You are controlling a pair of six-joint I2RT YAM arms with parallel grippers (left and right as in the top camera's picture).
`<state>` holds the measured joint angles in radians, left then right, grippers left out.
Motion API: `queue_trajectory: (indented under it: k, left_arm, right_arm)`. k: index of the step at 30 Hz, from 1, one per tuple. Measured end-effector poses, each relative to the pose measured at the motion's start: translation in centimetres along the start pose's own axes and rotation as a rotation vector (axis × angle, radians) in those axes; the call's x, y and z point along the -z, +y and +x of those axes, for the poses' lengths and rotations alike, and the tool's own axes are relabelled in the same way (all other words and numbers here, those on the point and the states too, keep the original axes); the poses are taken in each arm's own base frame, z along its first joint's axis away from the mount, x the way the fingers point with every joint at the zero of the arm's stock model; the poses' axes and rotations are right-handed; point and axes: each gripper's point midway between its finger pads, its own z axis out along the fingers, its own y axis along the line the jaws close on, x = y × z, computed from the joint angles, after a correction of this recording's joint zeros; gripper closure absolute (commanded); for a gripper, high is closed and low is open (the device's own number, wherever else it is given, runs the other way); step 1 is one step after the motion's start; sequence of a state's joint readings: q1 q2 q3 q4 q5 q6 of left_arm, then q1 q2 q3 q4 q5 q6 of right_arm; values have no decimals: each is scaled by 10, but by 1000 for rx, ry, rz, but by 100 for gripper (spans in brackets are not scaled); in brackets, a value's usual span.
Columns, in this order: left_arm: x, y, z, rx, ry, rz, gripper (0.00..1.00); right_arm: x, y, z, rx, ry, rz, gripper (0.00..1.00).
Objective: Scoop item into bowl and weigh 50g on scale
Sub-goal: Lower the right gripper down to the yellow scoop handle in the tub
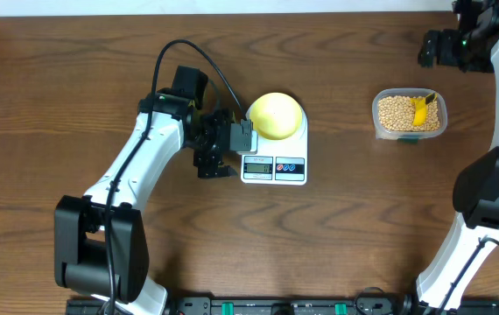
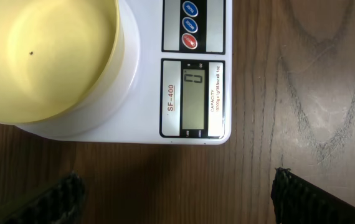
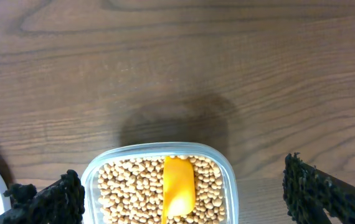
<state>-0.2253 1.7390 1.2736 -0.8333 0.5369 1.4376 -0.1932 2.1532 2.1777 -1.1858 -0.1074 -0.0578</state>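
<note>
Scale (image 2: 190, 68) just ahead of spread left fingers (image 2: 56, 198), not touching.

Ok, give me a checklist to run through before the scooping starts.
1. Small round pale yellow bowl sits on the flat white digital scale: ok.
2. Scale display reads 0 with the bowl aboard: ok.
3. Bowl empty: ok, apart from one tiny dark speck.
4. Bright yellow scoop lies on the tan beans in the clear plastic container: ok.
5. Right gripper open above the scoop: ok.
6. Left gripper, open, clear of the scale: ok.
</note>
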Motion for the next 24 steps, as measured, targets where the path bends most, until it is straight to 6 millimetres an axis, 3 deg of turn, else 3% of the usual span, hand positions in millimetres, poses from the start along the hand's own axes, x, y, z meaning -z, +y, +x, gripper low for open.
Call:
queue_trajectory:
  k: [3,5,7,12,16,19,24]
  left_arm:
    - [0,0,0,0,0,0,2]
    - [0,0,0,0,0,0,3]
    - [0,0,0,0,0,0,2]
    - [0,0,0,0,0,1,2]
    - [0,0,0,0,0,1,2]
    - [0,0,0,0,0,0,2]
    - [0,0,0,0,-1,0,3]
  right_arm:
    - [0,0,0,0,0,0,1]
    - [0,0,5,-5,22,-2,12]
    - [4,2,21,-36,87,-5,15]
    - [26,6,48,-76,188,-6,10]
    - [41,8,58,-87,209,-5,14]
    - [29,8,65,-92,230,-6,18]
    - [-10,10,80,-87,262,-9,24]
